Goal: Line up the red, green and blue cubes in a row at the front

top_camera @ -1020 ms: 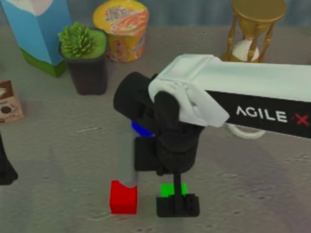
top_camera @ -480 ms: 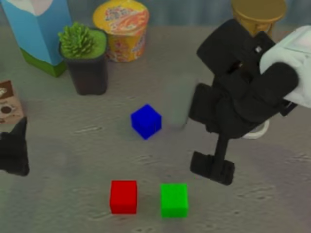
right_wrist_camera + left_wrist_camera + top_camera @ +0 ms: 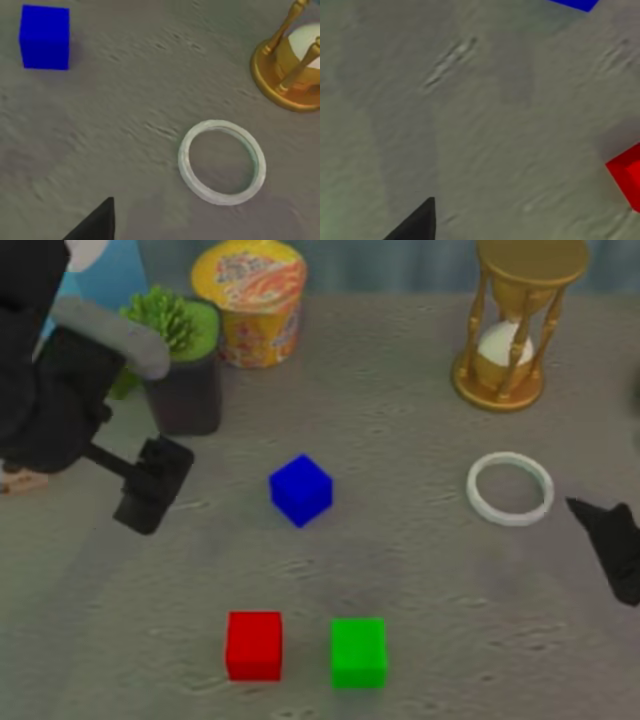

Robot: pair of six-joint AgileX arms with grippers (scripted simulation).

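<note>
plainly, the blue cube [image 3: 300,489] sits turned cornerwise, solid deep blue.

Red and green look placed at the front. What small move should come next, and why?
Probably the left gripper should move toward the blue cube. The red cube and green cube sit side by side at the front, the blue one lies apart behind them, and the right gripper is parked at the right edge.

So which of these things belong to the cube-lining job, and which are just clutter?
Job: red cube, green cube, blue cube.

Clutter: noodle cup, potted plant, hourglass, white ring, blue carton.
</note>
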